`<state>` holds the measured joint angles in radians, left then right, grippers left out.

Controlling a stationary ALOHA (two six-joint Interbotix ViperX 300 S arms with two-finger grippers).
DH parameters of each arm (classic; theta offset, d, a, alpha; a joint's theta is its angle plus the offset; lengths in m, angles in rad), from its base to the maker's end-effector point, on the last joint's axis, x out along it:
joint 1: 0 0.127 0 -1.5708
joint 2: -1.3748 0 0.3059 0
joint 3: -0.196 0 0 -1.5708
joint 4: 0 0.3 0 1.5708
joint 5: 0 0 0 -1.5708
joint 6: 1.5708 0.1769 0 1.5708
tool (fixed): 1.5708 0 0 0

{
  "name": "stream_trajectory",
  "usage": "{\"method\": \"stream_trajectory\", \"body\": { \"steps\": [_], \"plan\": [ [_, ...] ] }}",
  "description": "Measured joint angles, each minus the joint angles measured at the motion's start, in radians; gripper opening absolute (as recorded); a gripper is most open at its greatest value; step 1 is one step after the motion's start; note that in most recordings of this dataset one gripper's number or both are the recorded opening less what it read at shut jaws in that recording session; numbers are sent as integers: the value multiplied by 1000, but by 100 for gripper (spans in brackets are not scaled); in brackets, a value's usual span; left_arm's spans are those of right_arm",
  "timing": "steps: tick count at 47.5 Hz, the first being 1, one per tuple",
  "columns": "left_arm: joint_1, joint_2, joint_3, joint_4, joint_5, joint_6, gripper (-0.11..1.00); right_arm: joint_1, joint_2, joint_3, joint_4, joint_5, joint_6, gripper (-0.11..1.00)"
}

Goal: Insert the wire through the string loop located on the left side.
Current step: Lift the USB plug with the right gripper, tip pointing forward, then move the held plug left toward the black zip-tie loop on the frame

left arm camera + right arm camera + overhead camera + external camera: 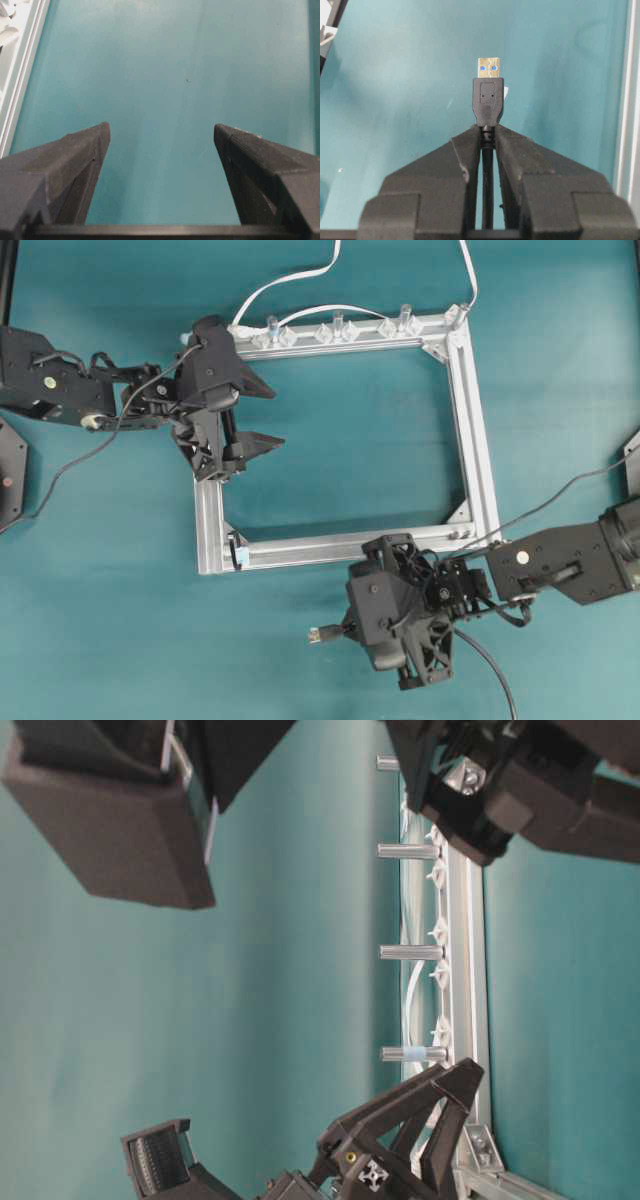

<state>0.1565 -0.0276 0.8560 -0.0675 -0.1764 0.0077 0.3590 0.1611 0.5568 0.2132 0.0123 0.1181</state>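
**Spotter:** What's the right claw [487,137] doing?

**Me:** It's clamped on the wire [488,102], just behind the plug. The plug sticks straight out past the fingertips with its gold face up, over bare teal surface [395,75]. Nothing is touching it ahead.

**Spotter:** And the string loop?

**Me:** From overhead I see a small pale-blue and dark bit at the near-left corner of the aluminium frame [470,420]; I take that for the string loop [238,550]. It sits ahead of the plug and off to one side, near but clearly apart. It's too small for me to read which way the opening faces.

**Spotter:** Left claw?

**Me:** The left claw [160,135] is spread wide with nothing between its fingers, hovering over the frame's left rail, farther along from the loop.

**Spotter:** So which step?

**Me:** I'd say carrying the plug to the loop. Next I need to line the plug up with the opening and feed it through slowly; the left claw may have to steady the string.
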Motion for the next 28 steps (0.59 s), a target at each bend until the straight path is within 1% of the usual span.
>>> {"method": "stream_trajectory", "body": {
  "steps": [13, 22, 28],
  "plan": [
    [-3, 0, 0, 0, 0, -2, 85, -12, 0, -2, -2, 2, 0, 14],
    [-6, 0, 0, 0, 0, 0, 85, -52, 0, -9, -5, 3, 0, 14],
    [-6, 0, 2, 0, 0, 0, 85, -81, 0, -11, -17, 5, 0, 14]
  ]
}}
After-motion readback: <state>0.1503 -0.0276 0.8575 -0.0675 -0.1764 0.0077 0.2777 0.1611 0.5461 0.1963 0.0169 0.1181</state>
